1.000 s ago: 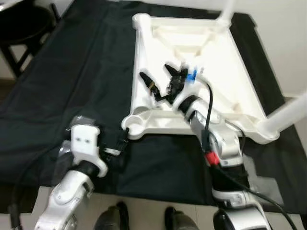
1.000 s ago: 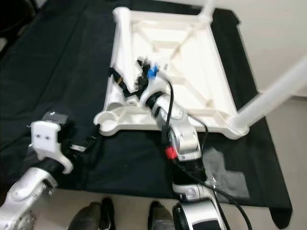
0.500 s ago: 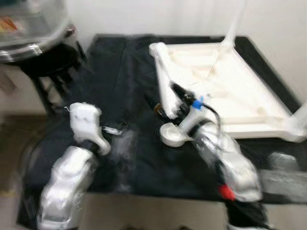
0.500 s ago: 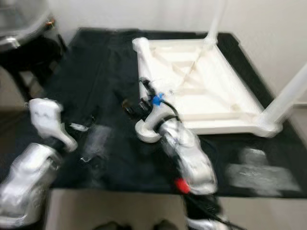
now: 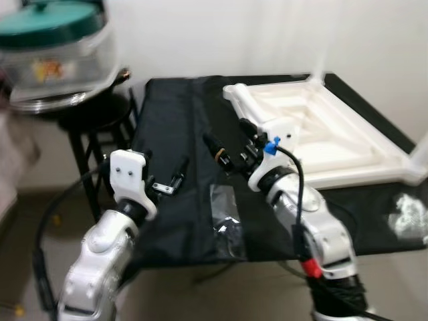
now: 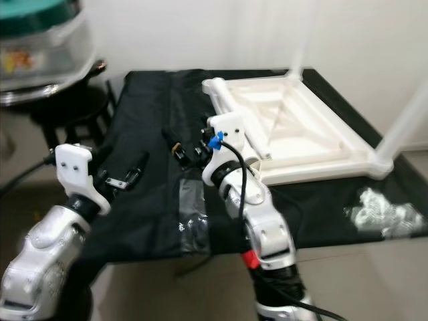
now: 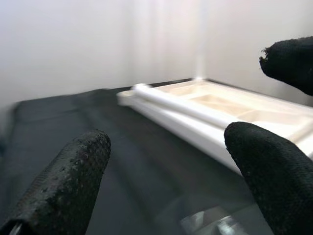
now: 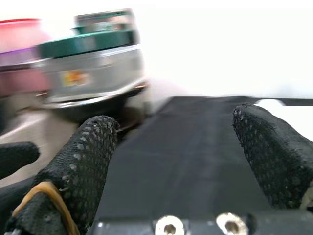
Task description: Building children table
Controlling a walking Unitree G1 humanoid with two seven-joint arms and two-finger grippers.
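— Any writing you can read?
— None; the sticker on the green-lidded tub (image 5: 57, 50) on the stool (image 5: 90, 120) is a blur.
— The arms?
— Both raised over the black cloth (image 5: 167, 167). The left gripper (image 5: 168, 180) hangs above its left edge, fingers spread wide, empty. The right gripper (image 5: 231, 144) hovers mid-cloth, just beside the tabletop, fingers also apart, empty.
— And the table?
— One white tabletop (image 5: 328, 144), upside down at the cloth's right end. Two clear bags lie near the front edge.
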